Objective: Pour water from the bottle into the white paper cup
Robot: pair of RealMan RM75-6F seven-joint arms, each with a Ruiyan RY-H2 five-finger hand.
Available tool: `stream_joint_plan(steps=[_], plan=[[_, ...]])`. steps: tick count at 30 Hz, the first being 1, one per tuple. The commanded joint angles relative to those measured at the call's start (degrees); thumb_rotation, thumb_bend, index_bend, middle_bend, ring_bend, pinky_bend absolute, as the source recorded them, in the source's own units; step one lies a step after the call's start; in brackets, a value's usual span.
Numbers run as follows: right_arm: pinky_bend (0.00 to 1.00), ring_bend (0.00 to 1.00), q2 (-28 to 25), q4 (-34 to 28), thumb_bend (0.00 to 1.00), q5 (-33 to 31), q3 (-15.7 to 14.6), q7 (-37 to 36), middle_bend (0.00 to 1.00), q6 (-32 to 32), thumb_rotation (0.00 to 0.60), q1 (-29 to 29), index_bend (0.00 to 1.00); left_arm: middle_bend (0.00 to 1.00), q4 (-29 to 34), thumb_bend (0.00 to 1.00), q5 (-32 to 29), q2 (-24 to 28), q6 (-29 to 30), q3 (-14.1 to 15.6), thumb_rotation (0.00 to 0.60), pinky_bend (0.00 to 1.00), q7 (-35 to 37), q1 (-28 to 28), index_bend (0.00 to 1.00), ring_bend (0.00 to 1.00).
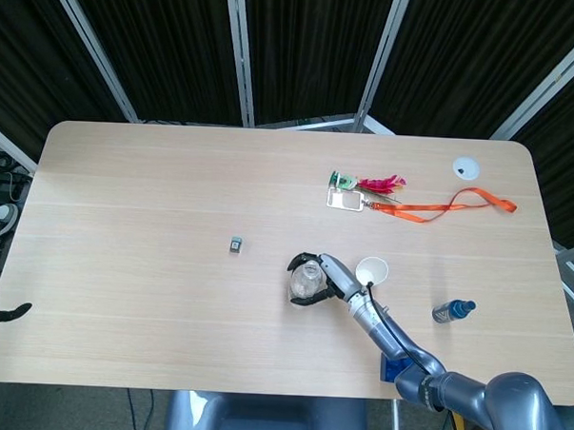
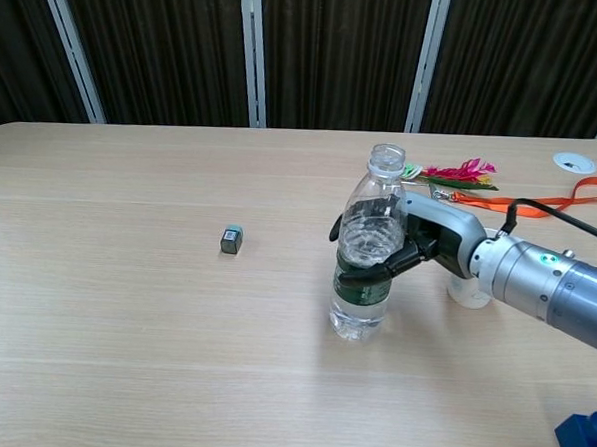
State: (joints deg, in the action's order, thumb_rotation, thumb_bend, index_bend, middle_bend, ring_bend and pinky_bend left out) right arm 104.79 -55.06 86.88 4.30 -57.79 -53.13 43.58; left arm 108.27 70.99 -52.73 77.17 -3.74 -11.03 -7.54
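Observation:
A clear, uncapped water bottle (image 2: 366, 249) with a green label stands on the table (image 2: 121, 354), partly filled. From above the bottle (image 1: 305, 281) shows mid-table. My right hand (image 2: 409, 251) reaches in from the right and grips the bottle at label height, fingers wrapped round its body. In the head view the right hand (image 1: 326, 279) lies against the bottle's right side. The white paper cup (image 1: 371, 271) stands upright just right of the bottle; in the chest view the cup (image 2: 467, 291) is mostly hidden behind my forearm. My left hand (image 1: 6, 311) shows only as a dark shape reaching in over the table's left edge.
A small grey cube (image 2: 232, 240) lies left of the bottle. A badge with feathers (image 1: 364, 192) and an orange lanyard (image 1: 449, 205) lie at the back right, near a white disc (image 1: 465, 167). A small blue-capped bottle (image 1: 451, 311) and a blue block (image 2: 583, 439) sit at the near right.

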Motion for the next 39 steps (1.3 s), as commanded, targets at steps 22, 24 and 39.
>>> stream_joint_plan(steps=[22,24,39], plan=[[0.55,0.52,-19.24,-20.02,0.28,-5.82,9.37,7.72,0.57,-6.92,0.600,-2.77,0.53,0.00,0.94,0.00,2.35,0.79,0.88,0.88,0.600,0.00,1.40,0.57,0.00,0.00],[0.55,0.52,-20.75,-19.73,0.29,-6.51,9.58,9.86,0.57,-7.11,0.600,-3.34,0.53,0.00,1.04,0.00,2.74,0.89,1.03,0.98,0.600,0.00,1.57,0.65,0.00,0.00],[0.55,0.52,-19.61,1.66,0.31,-1.55,2.20,16.99,0.57,-9.58,0.600,-7.56,0.53,0.00,1.16,0.00,2.86,0.62,0.50,1.12,0.600,0.00,0.94,0.25,0.00,0.00]])
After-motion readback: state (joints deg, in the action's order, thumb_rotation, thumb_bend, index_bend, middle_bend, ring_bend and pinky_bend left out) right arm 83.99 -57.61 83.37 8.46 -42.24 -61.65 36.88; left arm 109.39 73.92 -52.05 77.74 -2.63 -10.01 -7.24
